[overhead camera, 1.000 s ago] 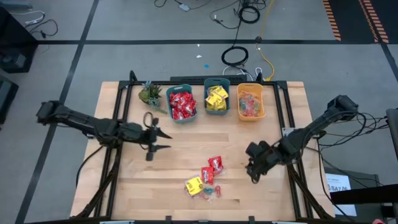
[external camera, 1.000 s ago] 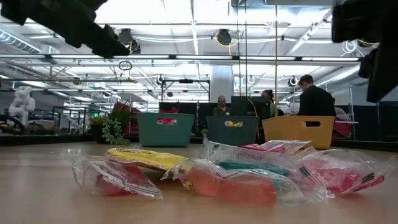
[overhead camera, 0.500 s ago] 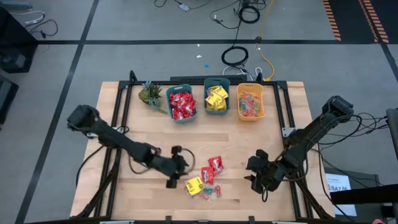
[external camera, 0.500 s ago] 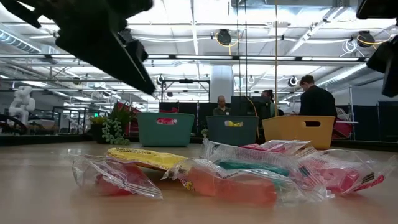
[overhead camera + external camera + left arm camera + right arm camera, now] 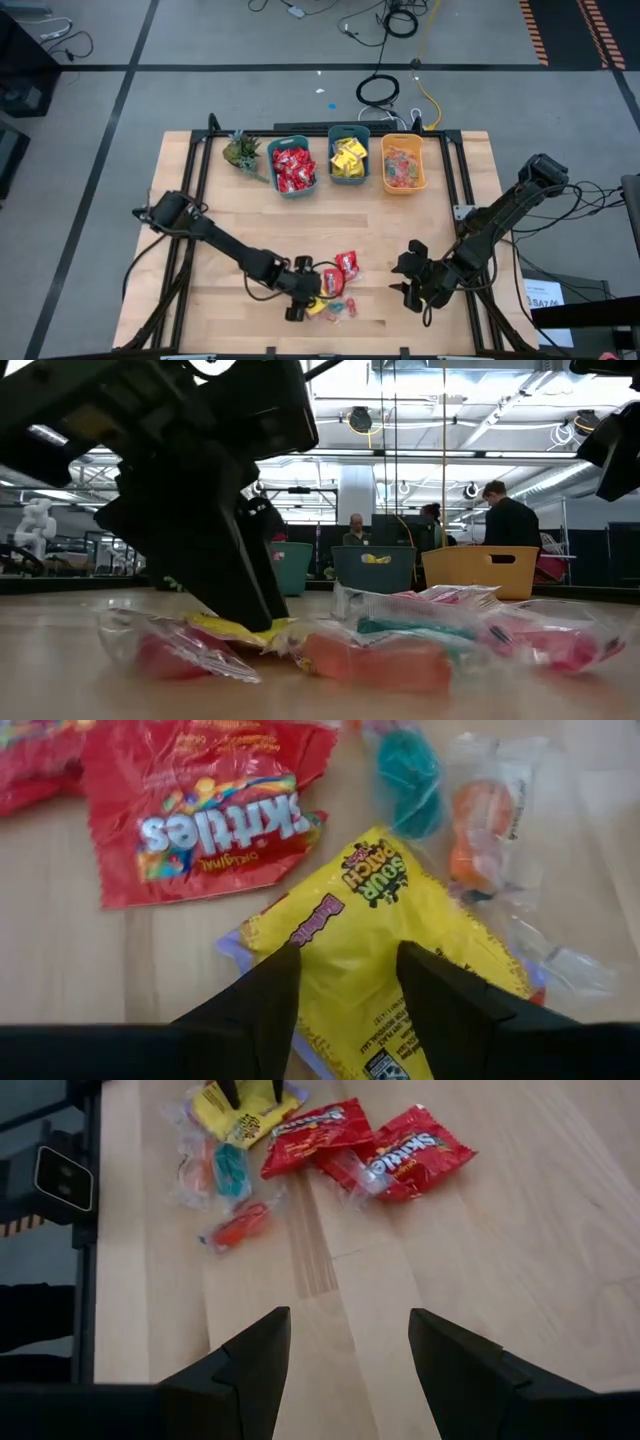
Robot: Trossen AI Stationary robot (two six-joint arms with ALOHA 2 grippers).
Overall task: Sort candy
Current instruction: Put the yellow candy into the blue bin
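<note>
So the left gripper [image 5: 303,303] is down over the loose pile at about 6 o'clock on the table [image 5: 220,215], right on top of the yellow packet [image 5: 400,935]; that's clearly the pick in hand, and my guess is it's headed for the middle bin [image 5: 348,153] at 12 o'clock, which already has yellow ones in it.

To do it well I'd pinch near the packet's middle, not the crinkly edge; it lies half over a clear-wrapped piece [image 5: 560,965] and just beside a red packet [image 5: 205,805], so a sloppy close could drag neighbours along; lift straight up before swinging away. Foil wrappers are slippery, so a firm squeeze helps.

Fingers: in the left wrist view they stand narrowly apart, both tips resting on or just above the yellow wrapper; nothing is pinched yet as far as I can see. The low view shows the fingers pressed down into the pile.

Right gripper [image 5: 412,285] waits at roughly 4 o'clock, well apart from the pile; its fingers are about half open with only bare wood between them, holding nothing.

Rest of the candy: two red packets [image 5: 385,1145], a teal twist [image 5: 230,1172] and orange pieces [image 5: 238,1228] sit around the yellow one.
</note>
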